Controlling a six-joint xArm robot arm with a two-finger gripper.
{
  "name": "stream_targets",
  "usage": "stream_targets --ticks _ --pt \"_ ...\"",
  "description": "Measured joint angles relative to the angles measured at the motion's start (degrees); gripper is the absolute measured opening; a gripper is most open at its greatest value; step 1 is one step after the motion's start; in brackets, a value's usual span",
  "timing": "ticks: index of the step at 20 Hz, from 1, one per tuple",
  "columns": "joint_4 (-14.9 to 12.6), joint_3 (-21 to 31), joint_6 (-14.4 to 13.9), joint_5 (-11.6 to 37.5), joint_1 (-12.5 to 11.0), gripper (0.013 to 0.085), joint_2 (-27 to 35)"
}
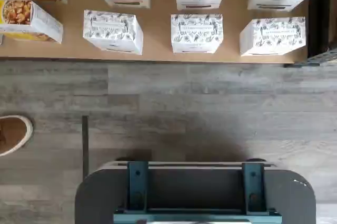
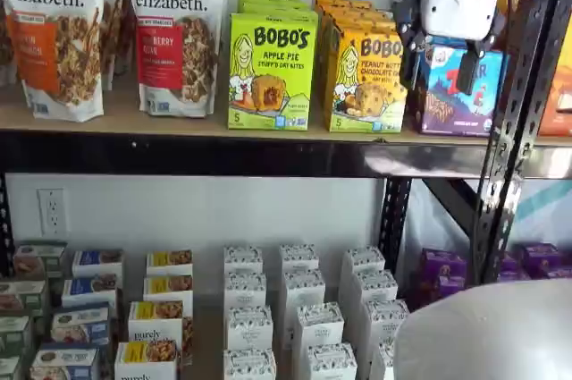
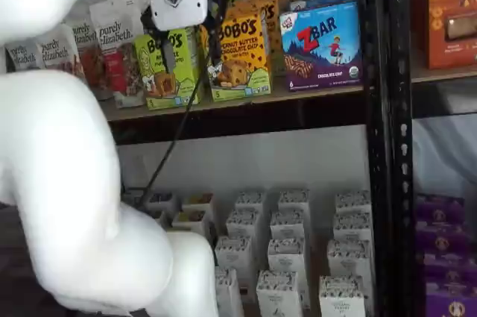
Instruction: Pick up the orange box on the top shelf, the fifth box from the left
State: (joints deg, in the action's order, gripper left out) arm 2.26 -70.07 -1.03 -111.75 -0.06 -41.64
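A black steel rack stands against a pale wall over a grey wood-look floor, and its long tan particle-board top shelf (image 2: 134, 116) with the black front rail carries pouches and cartons in a row. The orange-yellow cardboard Bobo's box (image 2: 365, 80) stands upright right of centre in a shelf view, just beside a lime-green Bobo's Apple Pie carton (image 2: 271, 70) on one side and a blue ZBar box (image 3: 322, 45) on the other. The white-bodied gripper with two black fingers (image 2: 438, 63) hangs at the upper right of that view, in front of the shelf and apart from the orange box, nothing between its fingers; they stand spread wide. It sits off to one side of the target, though which side differs between the two shelf views. To do the approach well, I would centre the fingers on the orange box's front face and keep them wide, so neither finger catches a neighbouring carton.
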Motion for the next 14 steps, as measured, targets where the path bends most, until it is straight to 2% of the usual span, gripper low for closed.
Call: stream_targets --ticks 1,2,3,9,11,14 --pt "-0.7 0.1 -0.3 0.2 0.5 0.0850 -0.1" --pt "-3.0 0.4 -1.1 0.7 2.3 0.0850 -0.4" --pt "-4.0 0.6 -1.5 1.0 3.0 0.0850 -0.6" --pt "-6.4 1.6 -3.2 2.9 5.3 0.0850 -1.4" --pt "-7.9 1.7 -3.8 3.2 6.4 0.0850 -1.1" --pt "-8.7 1.8 -3.8 4.8 6.4 0.0850 -0.2"
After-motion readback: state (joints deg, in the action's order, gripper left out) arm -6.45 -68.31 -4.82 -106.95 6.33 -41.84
